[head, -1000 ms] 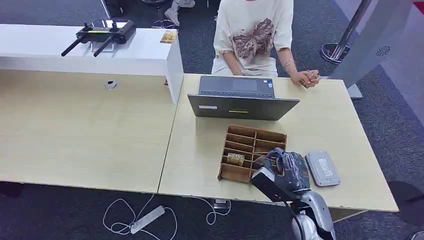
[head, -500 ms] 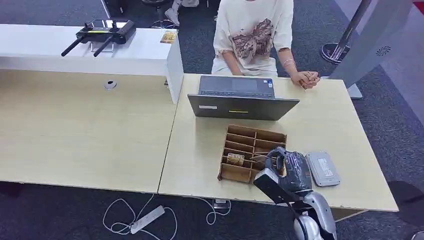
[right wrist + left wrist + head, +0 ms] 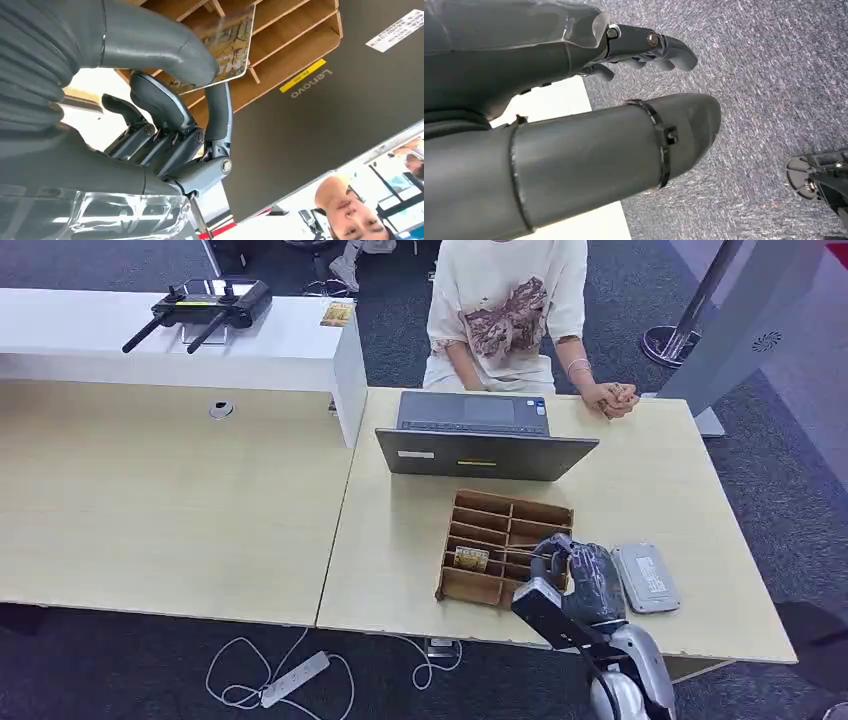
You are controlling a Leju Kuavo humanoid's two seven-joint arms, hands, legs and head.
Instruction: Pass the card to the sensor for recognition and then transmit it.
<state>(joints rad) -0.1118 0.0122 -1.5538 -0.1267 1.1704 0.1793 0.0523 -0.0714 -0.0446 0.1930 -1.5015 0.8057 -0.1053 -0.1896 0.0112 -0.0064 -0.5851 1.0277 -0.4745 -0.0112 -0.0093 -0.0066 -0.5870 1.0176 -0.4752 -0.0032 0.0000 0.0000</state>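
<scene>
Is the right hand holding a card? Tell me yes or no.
Yes, in the right wrist view the right hand pinches a card between its thumb and a finger, in front of the wooden organizer.

A dark laptop [image 3: 487,437] sits on the desk [image 3: 200,500]. Behind the laptop sits a person [image 3: 510,310]. A remote controller [image 3: 200,308] rests well left of the laptop, on a white shelf [image 3: 150,340].
</scene>
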